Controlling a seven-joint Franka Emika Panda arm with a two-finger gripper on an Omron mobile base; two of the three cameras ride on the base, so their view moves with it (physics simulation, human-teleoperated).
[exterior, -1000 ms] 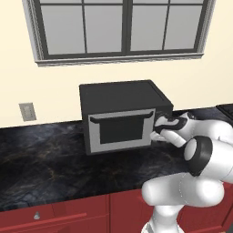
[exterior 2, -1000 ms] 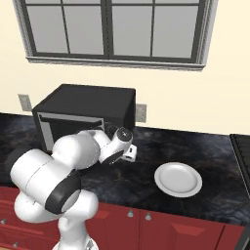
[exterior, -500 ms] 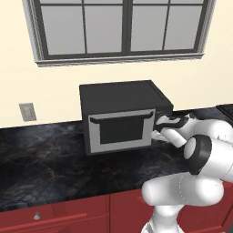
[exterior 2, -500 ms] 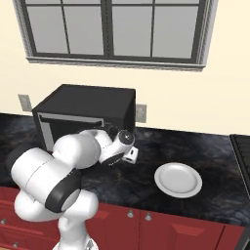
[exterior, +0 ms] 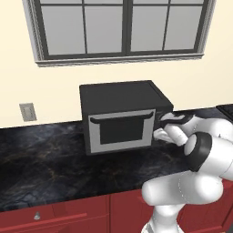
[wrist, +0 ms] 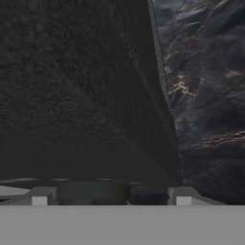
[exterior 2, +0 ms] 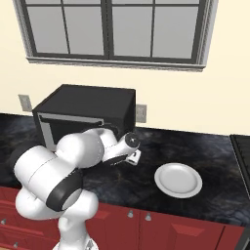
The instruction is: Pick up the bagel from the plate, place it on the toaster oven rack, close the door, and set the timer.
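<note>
The toaster oven (exterior: 123,116) sits on the dark counter (exterior: 41,159) with its door (exterior: 120,131) shut. The gripper (exterior: 160,126) presses against the oven's right edge, at 3 o'clock of the door; its jaw state cannot be told. The plate (exterior 2: 178,179) lies bare at the arm's 3 o'clock.

A matte black toaster oven (exterior: 119,95) is showing a light grey door (exterior: 120,131) with a dark glass window and dark bar handle. The countertop (exterior: 41,159) is gleaming black marble with pale and gold veins. A plain white plate (exterior 2: 178,179) is sitting above red cabinets (exterior 2: 185,231).
</note>
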